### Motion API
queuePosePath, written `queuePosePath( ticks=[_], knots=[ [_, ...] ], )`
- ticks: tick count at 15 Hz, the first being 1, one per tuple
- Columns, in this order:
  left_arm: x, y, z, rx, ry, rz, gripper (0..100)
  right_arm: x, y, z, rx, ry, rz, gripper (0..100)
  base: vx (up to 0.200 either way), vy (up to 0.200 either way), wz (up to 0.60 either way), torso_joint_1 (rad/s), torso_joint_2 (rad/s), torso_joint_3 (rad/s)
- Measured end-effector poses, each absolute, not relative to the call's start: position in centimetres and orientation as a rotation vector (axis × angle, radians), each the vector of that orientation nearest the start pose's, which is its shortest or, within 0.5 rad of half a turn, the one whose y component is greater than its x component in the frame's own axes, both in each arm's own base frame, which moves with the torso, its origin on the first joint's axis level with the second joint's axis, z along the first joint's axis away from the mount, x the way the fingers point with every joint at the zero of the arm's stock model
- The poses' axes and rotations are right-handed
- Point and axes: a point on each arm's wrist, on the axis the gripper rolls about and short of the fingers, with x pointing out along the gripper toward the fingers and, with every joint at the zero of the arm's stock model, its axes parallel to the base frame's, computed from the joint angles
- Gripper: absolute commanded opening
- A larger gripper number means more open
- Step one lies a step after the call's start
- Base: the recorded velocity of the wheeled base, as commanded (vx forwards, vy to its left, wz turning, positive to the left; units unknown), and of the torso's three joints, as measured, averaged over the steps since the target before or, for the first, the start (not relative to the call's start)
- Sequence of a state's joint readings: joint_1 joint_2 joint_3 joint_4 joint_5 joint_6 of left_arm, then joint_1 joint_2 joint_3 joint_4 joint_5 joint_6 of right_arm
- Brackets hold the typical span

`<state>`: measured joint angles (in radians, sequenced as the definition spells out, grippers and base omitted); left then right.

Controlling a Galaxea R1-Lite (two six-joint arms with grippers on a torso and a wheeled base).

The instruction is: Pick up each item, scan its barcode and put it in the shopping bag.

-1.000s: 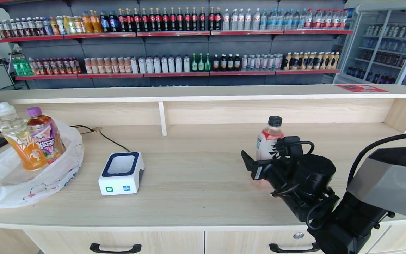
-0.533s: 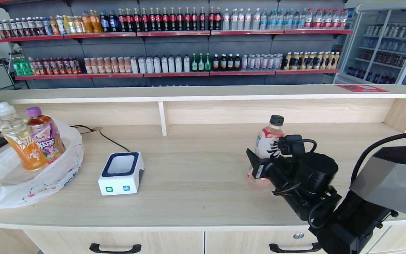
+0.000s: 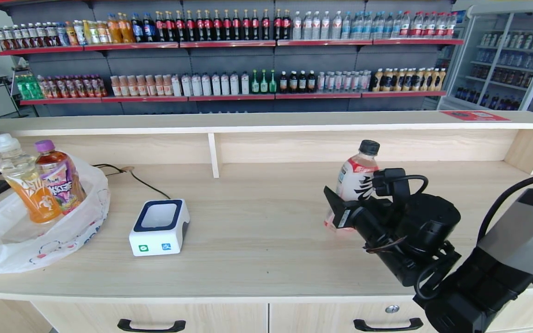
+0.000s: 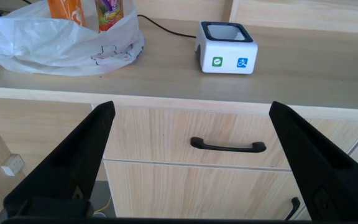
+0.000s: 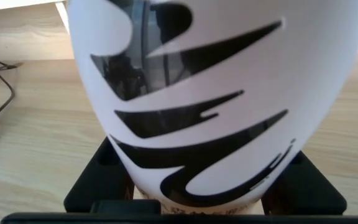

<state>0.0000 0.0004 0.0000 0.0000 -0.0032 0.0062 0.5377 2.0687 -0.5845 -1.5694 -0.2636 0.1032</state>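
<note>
A bottle (image 3: 356,178) with a black cap, a white label with black strokes (image 5: 216,93) and pink drink is held tilted just above the counter's right half. My right gripper (image 3: 353,200) is shut on the bottle's middle, one finger (image 3: 333,206) showing in front of the label. The white barcode scanner (image 3: 159,226) sits at centre left, also seen from in front of the counter edge (image 4: 226,47). The white shopping bag (image 3: 26,240) lies at far left and holds an orange drink bottle (image 3: 23,178) and a purple-capped bottle (image 3: 60,178). My left gripper (image 4: 191,112) is held open in front of the counter, facing the drawers.
A black cable (image 3: 141,182) runs from the scanner towards the back. A raised wooden ledge (image 3: 266,122) with a divider (image 3: 213,155) closes the counter's rear. Drawer handles (image 4: 227,147) sit under the front edge. Drink shelves stand behind.
The right gripper closed on the bottle, tipped it and raised it off the counter, moving slightly right. The scanner, the bag and its bottles stayed put.
</note>
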Motion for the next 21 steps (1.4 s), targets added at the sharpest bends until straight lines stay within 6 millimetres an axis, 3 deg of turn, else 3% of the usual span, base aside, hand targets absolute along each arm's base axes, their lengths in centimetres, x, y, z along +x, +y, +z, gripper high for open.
queuePosePath(
  ticks=[7,21],
  knots=[
    [-2.3,0.0,7.5,0.008,0.0,-0.003,100,26.5,16.2,13.0,0.146,-0.111,0.352,0,0.0,0.0,0.0,0.0,0.0,0.0],
    [-2.3,0.0,7.5,0.008,0.0,-0.003,100,17.2,15.8,17.4,0.239,-0.186,0.576,0,0.0,0.0,0.0,0.0,0.0,0.0]
  ],
)
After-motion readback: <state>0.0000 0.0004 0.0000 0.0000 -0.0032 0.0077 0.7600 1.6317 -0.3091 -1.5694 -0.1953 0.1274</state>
